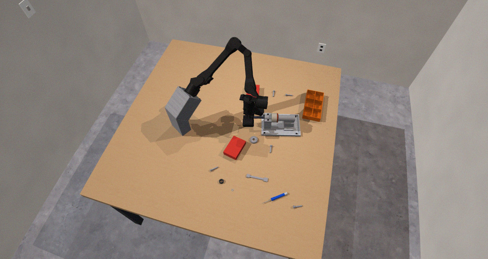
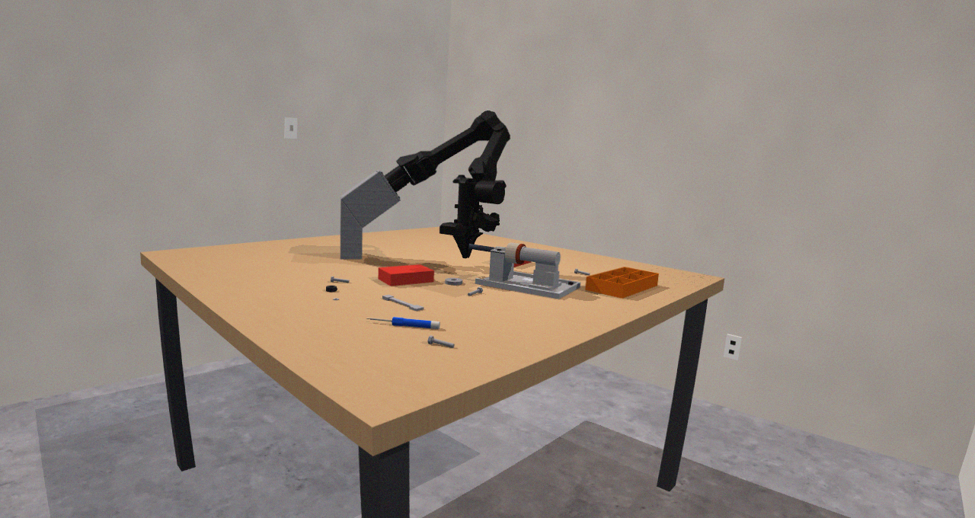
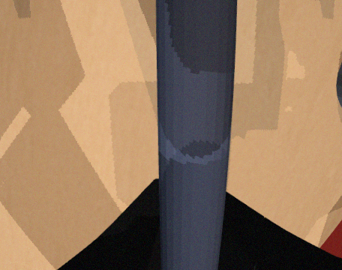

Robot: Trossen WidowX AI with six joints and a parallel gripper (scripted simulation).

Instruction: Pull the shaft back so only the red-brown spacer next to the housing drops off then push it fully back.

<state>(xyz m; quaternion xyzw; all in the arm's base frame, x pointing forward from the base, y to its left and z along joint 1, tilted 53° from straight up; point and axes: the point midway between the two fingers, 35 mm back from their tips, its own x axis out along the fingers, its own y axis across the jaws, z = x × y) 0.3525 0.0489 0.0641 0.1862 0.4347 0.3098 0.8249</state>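
Observation:
A grey fixture (image 1: 281, 123) sits on the table right of centre. It has a small support block (image 1: 268, 117) at its left end and a big housing block (image 1: 289, 118) at its right. A dark shaft (image 1: 258, 116) sticks out to the left of the small block. A red-brown spacer (image 1: 278, 116) sits on the shaft between the two blocks, also in the exterior view (image 2: 519, 254). My gripper (image 1: 248, 120) points down and is shut on the free end of the shaft. In the wrist view the shaft (image 3: 195, 130) runs up the middle toward the fixture.
An orange compartment tray (image 1: 312, 104) stands right of the fixture. A red block (image 1: 234, 147) and a grey washer (image 1: 253, 141) lie in front of the gripper. Bolts, a flat wrench (image 1: 257, 178), a black ring (image 1: 221, 182) and a blue screwdriver (image 1: 276, 197) lie nearer the front edge.

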